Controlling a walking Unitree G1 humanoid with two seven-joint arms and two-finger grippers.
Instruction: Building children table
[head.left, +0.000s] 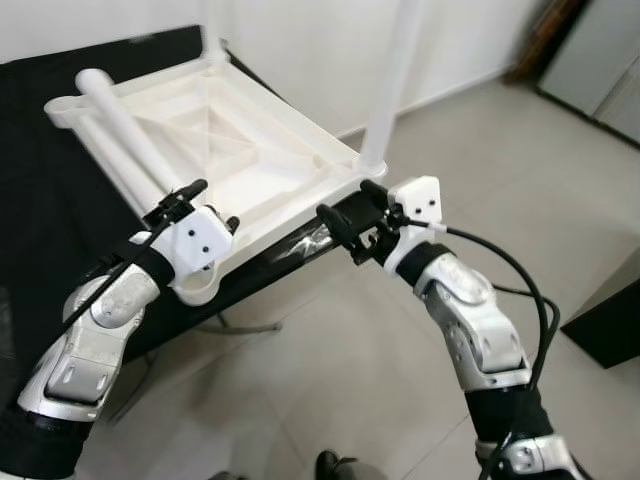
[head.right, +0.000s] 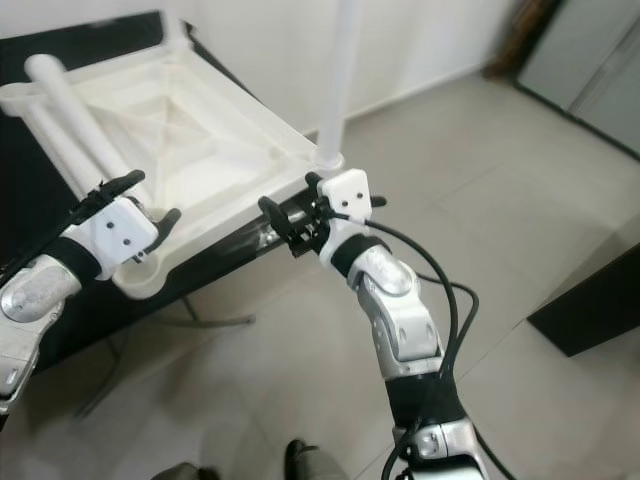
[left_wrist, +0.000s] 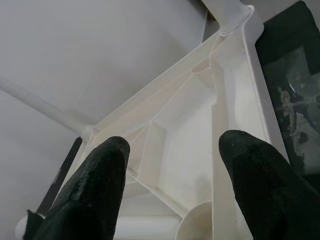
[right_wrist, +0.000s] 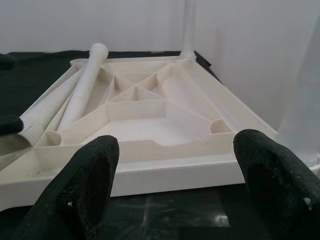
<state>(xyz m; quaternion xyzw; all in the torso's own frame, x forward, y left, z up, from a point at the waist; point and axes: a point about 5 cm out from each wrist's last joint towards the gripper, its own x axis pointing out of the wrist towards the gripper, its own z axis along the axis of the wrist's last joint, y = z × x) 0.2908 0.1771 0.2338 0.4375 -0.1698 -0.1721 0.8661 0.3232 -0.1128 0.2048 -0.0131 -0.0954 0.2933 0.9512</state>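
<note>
Pale floor tiles (head.left: 330, 400) lie nearest, below the two silver arms that reach forward from the bottom of the head views. Just beyond, the right gripper (head.left: 345, 215) hangs at the near edge of the white tabletop (head.left: 260, 150), its black fingers spread wide with nothing between them. Its wrist view looks straight across that near rim into the ribbed underside of the tabletop (right_wrist: 145, 125), which lies upside down on a black-covered surface (head.left: 60, 200); both fingers (right_wrist: 90, 175) frame the rim without touching it. The left gripper (head.left: 195, 200) sits at the near left corner of the tabletop, also open and holding nothing. Its wrist view shows a round leg socket (left_wrist: 200, 225) in the corner just ahead of the fingers (left_wrist: 100, 180). Two loose white legs (head.left: 125, 125) lie side by side inside the tabletop along its left side; the right wrist view shows the threaded end of one (right_wrist: 30, 125). Farther off, a leg (head.left: 390, 80) stands upright in the right corner, and another rises at the far corner (head.left: 213, 45) before the white wall (head.left: 300, 50).
</note>
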